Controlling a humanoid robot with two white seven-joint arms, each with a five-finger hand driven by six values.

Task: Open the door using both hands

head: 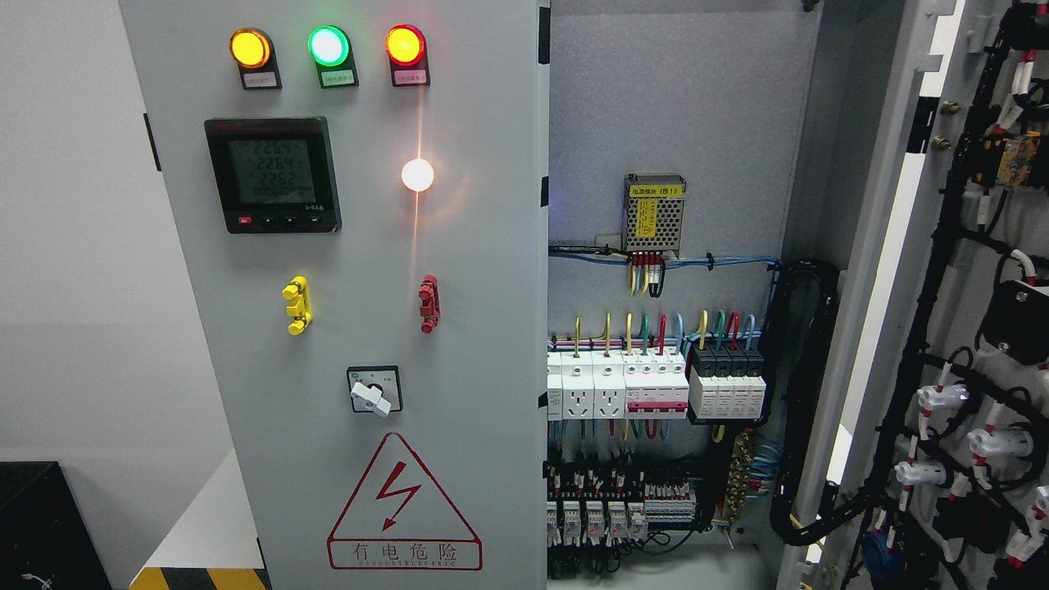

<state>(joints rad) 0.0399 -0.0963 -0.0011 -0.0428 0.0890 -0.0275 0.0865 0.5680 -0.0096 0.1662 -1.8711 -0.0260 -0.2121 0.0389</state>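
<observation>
I am looking at a grey electrical cabinet. Neither of my hands shows anywhere in this view, so I cannot tell whether they are open, closed, or holding anything, nor how my arms are posed.

The left door [361, 344] is closed and fills the middle of the view. On it are three lit lamps in a row at the top, amber [250, 47], green [329, 45] and red [405, 44], a black meter [272, 174] with a glowing screen below them, a yellow handle [297, 305], a red handle [429, 303], a white knob [373, 394] and a red warning triangle [401, 506].

The right door [975, 328] is swung wide open at the right edge, its inner face covered in black cables. Between the doors the inside is exposed: a metal power box [653, 213], a row of white breakers [623, 383] and coloured wires.

By my judgement the right side is done and the left door remains. To do it well, I should bring a hand to that door's free edge beside the opening, keep clear of the live wiring, and pull outward smoothly.
</observation>
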